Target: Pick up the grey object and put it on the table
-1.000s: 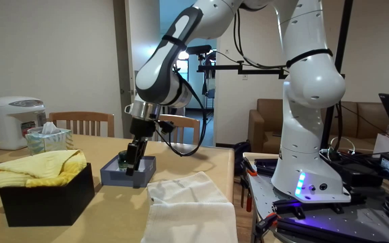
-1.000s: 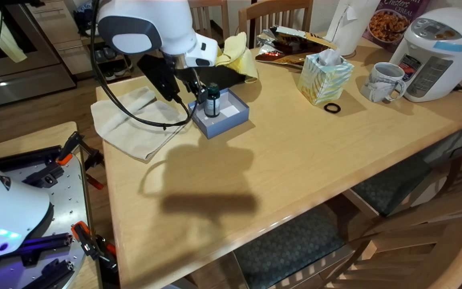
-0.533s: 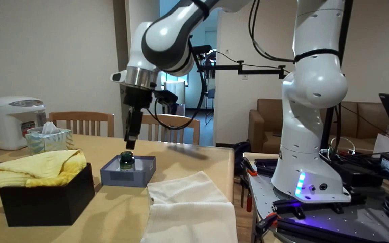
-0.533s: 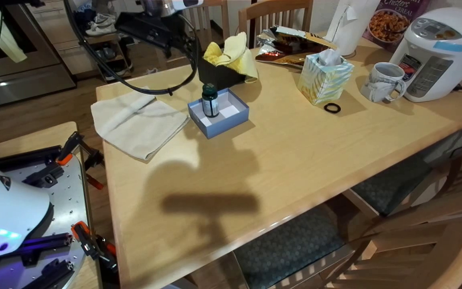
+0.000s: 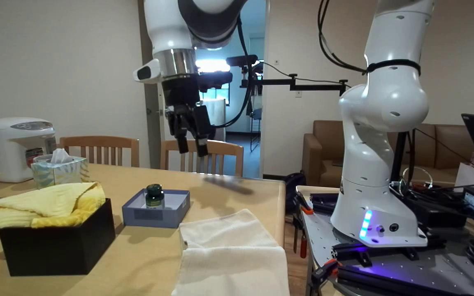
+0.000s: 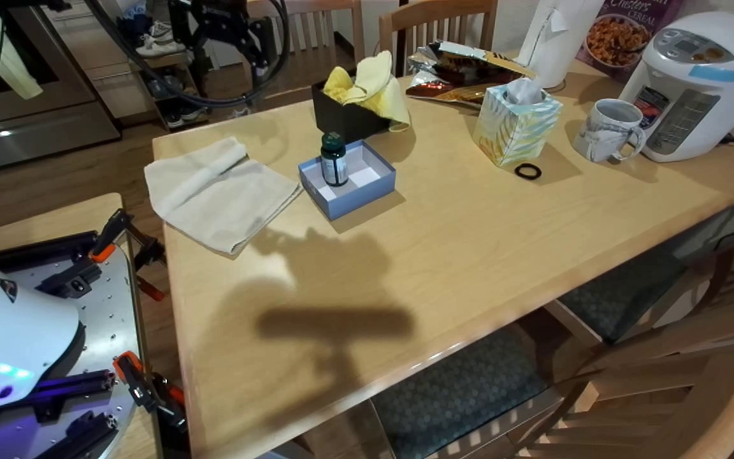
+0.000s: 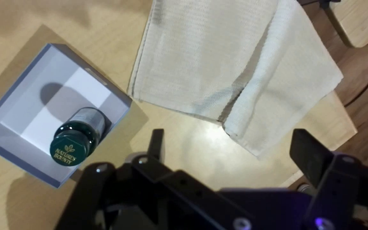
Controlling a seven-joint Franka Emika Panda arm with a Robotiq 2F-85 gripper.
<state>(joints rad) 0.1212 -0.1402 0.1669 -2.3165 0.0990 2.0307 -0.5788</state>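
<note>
Grey tray (image 7: 48, 119) below, outside parted fingers (image 7: 310, 156)

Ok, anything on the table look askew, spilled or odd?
Nothing looks spilled or damaged. A little untidy: the yellow cloth hangs over the rim of the black box, and a raised fold crosses the beige cloth. The Nature's Bounty bottle stands upright in the grey box.

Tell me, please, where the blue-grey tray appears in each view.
In an exterior view, the tray: left of centre, lower half.
In an exterior view, the tray: near centre, upper half.
Wrist view, the tray: at the left edge.
Shared landmark: the green bottle inside it.
</note>
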